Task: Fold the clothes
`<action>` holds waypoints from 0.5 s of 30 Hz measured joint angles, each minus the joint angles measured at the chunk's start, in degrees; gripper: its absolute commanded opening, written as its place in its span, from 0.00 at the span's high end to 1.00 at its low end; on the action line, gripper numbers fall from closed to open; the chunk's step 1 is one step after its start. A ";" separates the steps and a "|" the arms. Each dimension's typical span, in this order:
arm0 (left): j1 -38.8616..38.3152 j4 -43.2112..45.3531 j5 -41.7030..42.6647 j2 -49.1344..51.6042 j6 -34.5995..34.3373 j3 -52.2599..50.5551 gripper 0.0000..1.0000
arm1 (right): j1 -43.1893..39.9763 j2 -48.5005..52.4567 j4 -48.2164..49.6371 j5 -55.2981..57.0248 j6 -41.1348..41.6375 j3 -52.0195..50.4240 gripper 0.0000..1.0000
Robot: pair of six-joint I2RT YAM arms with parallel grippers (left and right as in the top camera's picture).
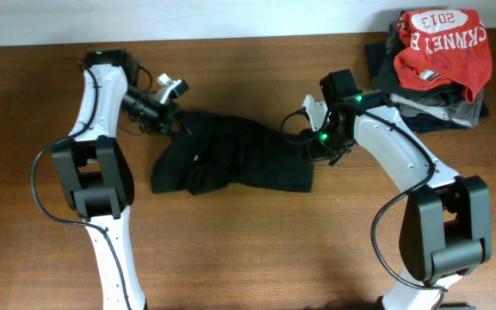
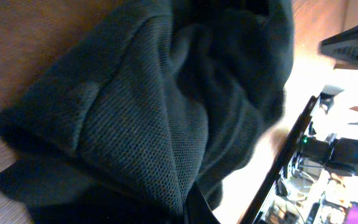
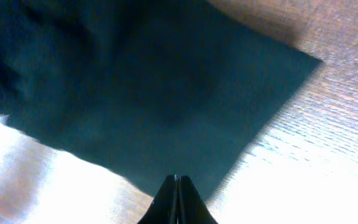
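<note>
Shirt: black shirt (image 1: 231, 162) is bunched mid-table (image 1: 248, 250) between both arms, not yet folded.
Left gripper (image 1: 172, 119): set at the shirt's far-left corner; closed, most likely on the cloth.
Right gripper (image 1: 306, 142): fingers (image 3: 171, 199) pressed together at the right hem, probably for a pinch; hold unconfirmed.
Red shirt (image 1: 442, 39): far right, well apart.
</note>
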 measured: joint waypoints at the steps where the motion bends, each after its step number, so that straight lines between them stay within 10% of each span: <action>1: 0.31 -0.37 0.00 0.00 0.00 0.87 0.99 | 0.00 0.00 0.79 -0.04 0.17 -0.74 0.96; 15: -1.22 -0.72 0.00 0.00 -0.50 3.48 0.99 | 0.00 6.08 12.76 -4.50 2.23 -4.74 0.96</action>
